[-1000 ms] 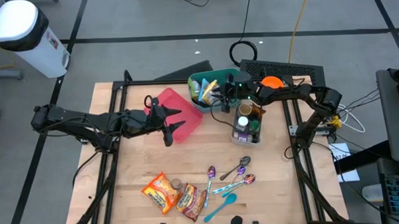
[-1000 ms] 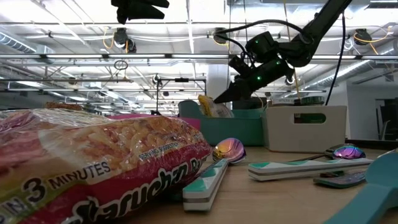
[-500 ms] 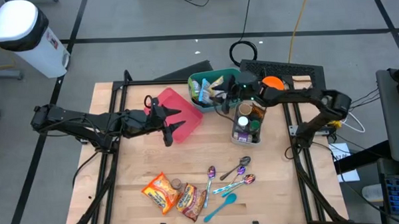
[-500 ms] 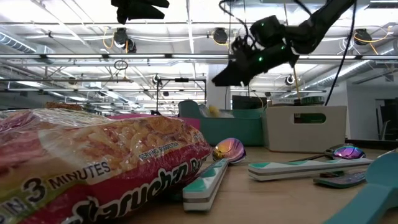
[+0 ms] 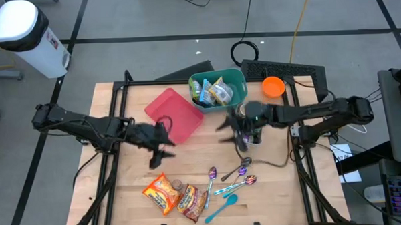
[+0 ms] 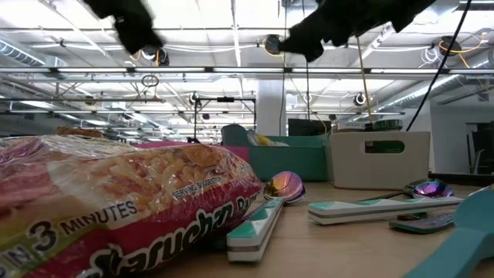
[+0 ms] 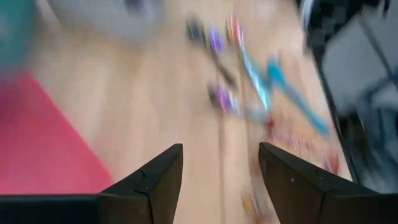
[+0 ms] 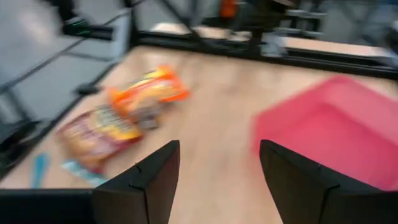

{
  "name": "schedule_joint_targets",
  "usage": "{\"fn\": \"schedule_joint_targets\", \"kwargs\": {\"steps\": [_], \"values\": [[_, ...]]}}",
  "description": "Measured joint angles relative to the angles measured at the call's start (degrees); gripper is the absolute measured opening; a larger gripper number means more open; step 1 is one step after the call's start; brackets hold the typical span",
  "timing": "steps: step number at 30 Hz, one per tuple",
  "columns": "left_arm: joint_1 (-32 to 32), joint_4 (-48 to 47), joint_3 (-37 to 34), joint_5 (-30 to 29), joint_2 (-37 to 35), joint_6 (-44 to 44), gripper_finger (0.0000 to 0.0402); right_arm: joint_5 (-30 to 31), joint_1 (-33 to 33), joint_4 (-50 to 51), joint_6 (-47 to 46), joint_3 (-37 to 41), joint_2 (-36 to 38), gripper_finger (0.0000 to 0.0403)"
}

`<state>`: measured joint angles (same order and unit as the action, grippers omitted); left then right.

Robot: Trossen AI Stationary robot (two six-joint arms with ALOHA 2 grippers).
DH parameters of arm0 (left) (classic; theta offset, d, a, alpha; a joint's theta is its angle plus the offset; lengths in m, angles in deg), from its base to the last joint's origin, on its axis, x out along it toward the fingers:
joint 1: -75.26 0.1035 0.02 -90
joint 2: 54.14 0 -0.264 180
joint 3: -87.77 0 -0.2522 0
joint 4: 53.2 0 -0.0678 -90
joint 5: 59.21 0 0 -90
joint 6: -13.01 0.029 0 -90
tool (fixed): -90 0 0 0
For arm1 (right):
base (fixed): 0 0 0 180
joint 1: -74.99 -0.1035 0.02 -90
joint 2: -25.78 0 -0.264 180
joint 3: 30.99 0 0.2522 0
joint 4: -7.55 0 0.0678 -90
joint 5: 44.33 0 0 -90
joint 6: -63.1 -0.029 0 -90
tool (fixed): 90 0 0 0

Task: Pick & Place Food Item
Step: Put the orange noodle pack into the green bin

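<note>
High view: both the left gripper [image 5: 158, 146] and right gripper [image 5: 231, 128] hang empty, fingers apart; the noodle packets [image 5: 162, 193] look light, crinkly; pinch an edge.

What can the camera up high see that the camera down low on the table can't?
Only the high view shows the red tray, the orange bowl, and the white bin on the floor.

Only the low view shows the ceiling lights and the room behind.

Both show the noodle packets, the spoons, and the teal basket.
</note>
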<state>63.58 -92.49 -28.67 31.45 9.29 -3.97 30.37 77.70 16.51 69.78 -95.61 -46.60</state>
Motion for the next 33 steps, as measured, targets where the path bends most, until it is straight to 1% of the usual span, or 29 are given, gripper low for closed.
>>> {"fn": "schedule_joint_targets", "kwargs": {"steps": [2, 4, 7, 11, 14, 19, 24, 26, 29, 33], "values": [[-2.82, -6.30, -0.01, 0.17, 1.01, -4.56, 0.0218, 0.03, -3.84, -0.42, 0.08, 0.99, -0.06, 0.0210], [-6.12, -11.28, -0.03, -1.18, 2.02, -10.35, 0.0218, 0.31, -6.87, -1.31, 0.33, 1.96, -0.41, 0.0208], [-10.71, -15.53, -0.01, -1.97, 4.70, -19.17, 0.0218, 3.44, -10.38, -3.26, 0.41, 4.29, -0.72, 0.0205], [-15.08, -14.25, -0.02, -0.71, 9.13, -27.16, 0.0218, 7.48, -12.89, -9.44, 0.31, 6.85, -0.68, 0.0205], [-17.39, -13.99, -0.02, -0.66, 12.65, -31.20, 0.0218, 7.78, -13.43, -12.13, 0.22, 7.78, -0.37, 0.0205], [-18.84, -14.58, -0.02, -0.59, 19.06, -33.17, 0.0218, 7.76, -13.74, -13.87, 0.00, 7.83, -0.26, 0.0204], [-18.10, -19.34, -0.22, -3.08, 22.99, -35.06, 0.0218, 7.78, -13.72, -13.85, -2.07, 7.83, -0.26, 0.0201], [-17.93, -16.98, -1.21, -2.93, 22.94, -34.21, 0.0218, 7.74, -13.79, -13.83, -3.32, 7.83, -0.26, 0.0201], [-18.02, -10.78, -3.29, 0.13, 22.54, -31.98, 0.0218, 7.76, -14.18, -13.83, -4.50, 7.83, -0.26, 0.0201], [-17.97, -3.78, -7.26, 3.51, 22.35, -31.46, 0.0218, 7.74, -15.12, -13.83, -4.44, 7.83, -0.26, 0.0201]]}}
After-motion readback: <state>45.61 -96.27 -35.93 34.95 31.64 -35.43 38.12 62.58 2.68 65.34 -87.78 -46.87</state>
